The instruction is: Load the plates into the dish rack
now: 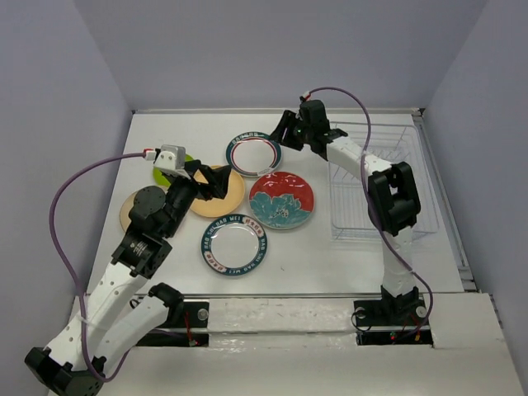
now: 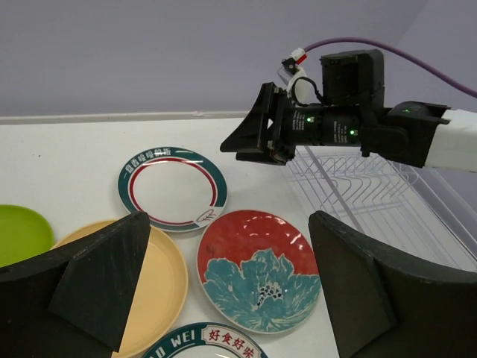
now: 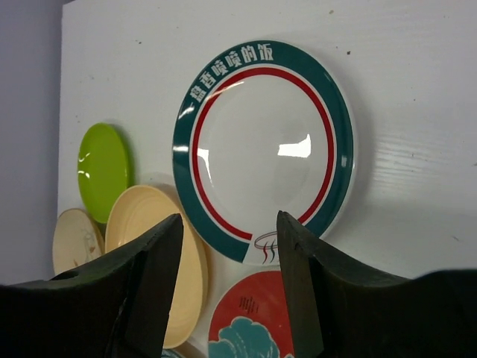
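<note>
Six plates lie flat on the white table. A white teal-rimmed plate [image 1: 253, 154] is at the back, a red flower plate [image 1: 282, 200] is in the middle, and a second teal-rimmed plate [image 1: 234, 244] is nearer. A tan plate [image 1: 233, 198], another tan plate [image 1: 126, 210] and a lime green plate [image 1: 159, 175] lie on the left, partly hidden by my left arm. The wire dish rack [image 1: 375, 186] stands at the right and holds no plates. My left gripper [image 1: 221, 183] is open above the tan plate [image 2: 160, 276] and beside the red plate [image 2: 257, 268]. My right gripper [image 1: 279, 139] is open above the back plate [image 3: 264, 145].
The table's left edge and the back wall are close to the plates. The right arm reaches across the rack's [image 2: 373, 194] left side. The purple cable of the left arm loops over the table's left part. A tan plate [image 3: 103, 170] sits nearest the left wall.
</note>
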### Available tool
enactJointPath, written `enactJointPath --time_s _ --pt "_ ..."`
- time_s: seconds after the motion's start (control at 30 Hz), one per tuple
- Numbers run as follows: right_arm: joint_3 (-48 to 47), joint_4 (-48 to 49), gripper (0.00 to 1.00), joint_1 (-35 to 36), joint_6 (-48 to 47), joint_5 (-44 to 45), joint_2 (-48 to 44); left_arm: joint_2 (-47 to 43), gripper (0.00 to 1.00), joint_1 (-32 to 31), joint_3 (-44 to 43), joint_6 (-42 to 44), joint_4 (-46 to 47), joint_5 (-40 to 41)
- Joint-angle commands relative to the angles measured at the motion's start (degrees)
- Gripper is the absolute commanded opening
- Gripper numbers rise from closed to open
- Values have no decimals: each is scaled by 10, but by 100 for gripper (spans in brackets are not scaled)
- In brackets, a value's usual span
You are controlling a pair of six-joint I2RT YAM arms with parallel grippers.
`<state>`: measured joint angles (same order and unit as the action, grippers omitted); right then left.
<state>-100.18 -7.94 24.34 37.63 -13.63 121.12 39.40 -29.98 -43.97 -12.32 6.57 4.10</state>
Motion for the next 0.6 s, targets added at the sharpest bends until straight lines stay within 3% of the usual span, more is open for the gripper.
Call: enactJointPath --time_s 0.0,0.27,0.57 --pt "-44 28 59 22 5 70 25 -13 99 1 1 12 28 -4" --pt "-35 9 59 33 -9 182 47 -15 99 1 3 8 34 -15" --pt "-52 -20 58 33 9 233 94 -16 99 1 5 6 37 -23"
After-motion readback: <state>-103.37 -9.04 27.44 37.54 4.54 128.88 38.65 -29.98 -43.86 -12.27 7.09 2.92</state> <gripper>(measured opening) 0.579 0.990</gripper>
